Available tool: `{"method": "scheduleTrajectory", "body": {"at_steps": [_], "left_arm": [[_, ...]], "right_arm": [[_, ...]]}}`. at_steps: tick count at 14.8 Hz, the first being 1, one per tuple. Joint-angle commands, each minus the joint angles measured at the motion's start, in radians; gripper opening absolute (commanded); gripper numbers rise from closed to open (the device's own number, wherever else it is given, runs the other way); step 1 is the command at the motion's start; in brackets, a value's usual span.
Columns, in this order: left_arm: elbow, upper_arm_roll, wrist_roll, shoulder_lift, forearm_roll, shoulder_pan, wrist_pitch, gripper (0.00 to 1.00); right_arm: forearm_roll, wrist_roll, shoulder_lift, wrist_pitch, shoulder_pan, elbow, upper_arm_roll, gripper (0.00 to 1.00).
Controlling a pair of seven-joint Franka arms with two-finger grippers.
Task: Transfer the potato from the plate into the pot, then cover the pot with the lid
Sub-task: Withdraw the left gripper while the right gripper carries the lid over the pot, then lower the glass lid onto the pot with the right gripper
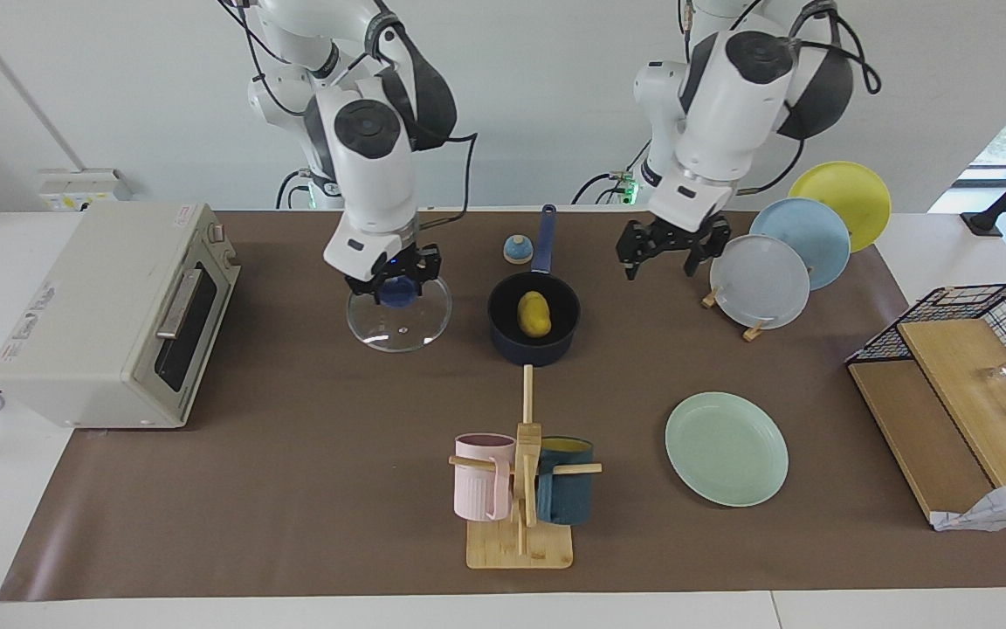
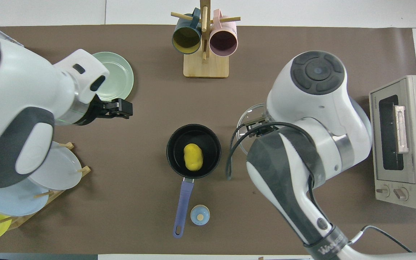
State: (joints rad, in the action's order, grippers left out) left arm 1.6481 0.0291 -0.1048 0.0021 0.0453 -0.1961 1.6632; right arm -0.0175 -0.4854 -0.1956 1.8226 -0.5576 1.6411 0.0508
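The right arm bends down from its base with its wrist pointing steeply at the bench, and the right pincer is clenched on the blue knob of the lid — the glass disc hangs beside the pot, toward the right arm's end of the bench; it is raised off the surface. The potato lies inside the pot, whose long handle points toward the robots. The left arm is moving, its forearm angled downward and the left pincer released, fingers spread — passing over bare bench between the pot and the plate rack. The plate lies farther from the robots, with nothing on it.
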Motion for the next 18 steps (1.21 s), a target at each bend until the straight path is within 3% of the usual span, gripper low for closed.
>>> {"method": "scheduleTrajectory", "body": {"at_steps": [1, 4, 6, 12, 18], "left_arm": [[-0.013, -0.018, 0.079, -0.025, -0.010, 0.064, -0.043, 1.00], [-0.016, -0.015, 0.083, -0.033, -0.015, 0.073, -0.077, 1.00], [-0.045, -0.015, 0.082, -0.033, -0.016, 0.073, -0.120, 1.00], [-0.243, -0.024, 0.073, 0.039, -0.021, 0.087, -0.253, 1.00], [-0.174, -0.037, 0.082, 0.004, -0.065, 0.089, -0.221, 1.00]], "right_arm": [[0.021, -0.056, -0.018, 0.082, -0.054, 0.011, -0.005, 0.00], [0.019, -0.076, -0.025, 0.180, -0.105, 0.066, -0.005, 0.00], [0.007, -0.087, -0.051, 0.184, -0.140, 0.057, -0.005, 0.00], [0.004, -0.087, -0.076, 0.201, -0.142, 0.085, -0.005, 0.00], [0.004, -0.081, -0.090, 0.219, -0.145, 0.105, -0.005, 0.00]]}}
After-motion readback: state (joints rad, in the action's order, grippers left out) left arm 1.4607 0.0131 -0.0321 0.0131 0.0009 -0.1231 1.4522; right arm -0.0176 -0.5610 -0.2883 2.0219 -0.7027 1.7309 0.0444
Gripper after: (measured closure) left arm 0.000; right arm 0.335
